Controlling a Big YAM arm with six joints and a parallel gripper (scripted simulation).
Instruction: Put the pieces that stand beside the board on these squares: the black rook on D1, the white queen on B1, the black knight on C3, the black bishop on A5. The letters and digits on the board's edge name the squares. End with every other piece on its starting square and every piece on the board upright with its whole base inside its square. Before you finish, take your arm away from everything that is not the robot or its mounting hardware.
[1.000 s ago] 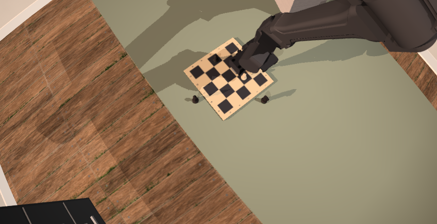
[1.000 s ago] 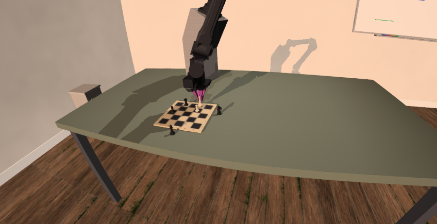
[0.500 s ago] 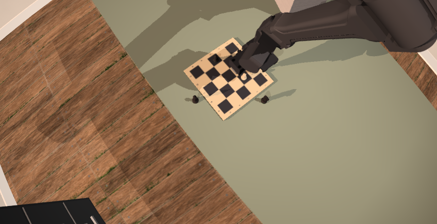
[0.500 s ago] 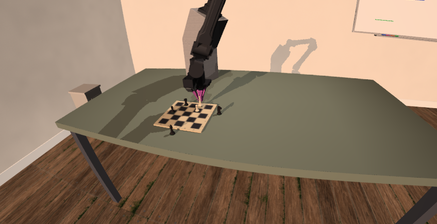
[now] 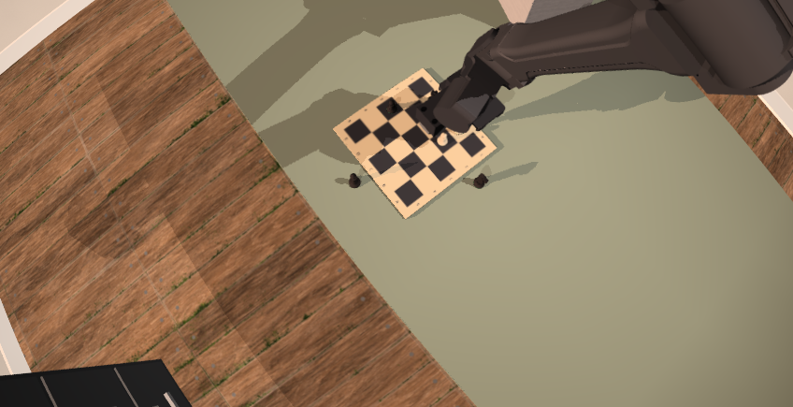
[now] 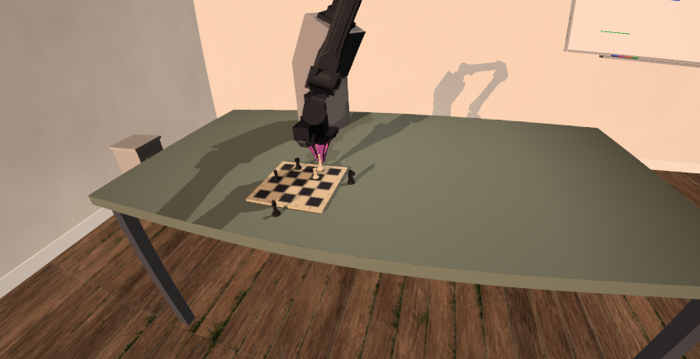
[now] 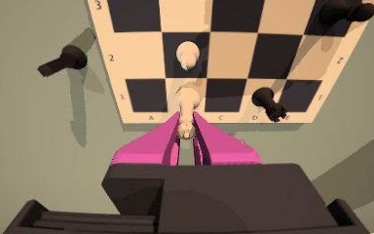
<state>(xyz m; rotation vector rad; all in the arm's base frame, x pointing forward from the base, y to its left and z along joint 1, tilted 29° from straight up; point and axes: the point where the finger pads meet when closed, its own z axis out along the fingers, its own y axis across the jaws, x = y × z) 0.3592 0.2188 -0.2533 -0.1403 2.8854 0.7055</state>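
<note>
A gripper (image 5: pixel 453 116) (image 6: pixel 319 157) (image 7: pixel 186 117), its pink fingers nearly closed around the white queen (image 6: pixel 319 164) (image 7: pixel 188 104), holds the piece upright at B1; whether its base bears on the board (image 5: pixel 406 212) (image 6: pixel 321 210) (image 7: pixel 306 118) is unclear. The black rook (image 6: pixel 297 162) (image 7: pixel 263 97) stands on D1, near C1's edge. Release and withdrawal remain, then two placements: the black knight (image 5: pixel 480 181) (image 6: pixel 351 177) (image 7: pixel 73 58) and black bishop (image 5: pixel 354 181) (image 6: pixel 275 209) wait beside the board. A pale, round-headed pawn (image 5: pixel 442 138) (image 6: pixel 315 173) (image 7: pixel 188 54) occupies B2. Cream and charcoal squares contrast with the matte green tabletop (image 5: pixel 528 264) (image 6: pixel 442 208) (image 7: pixel 23 146).
</note>
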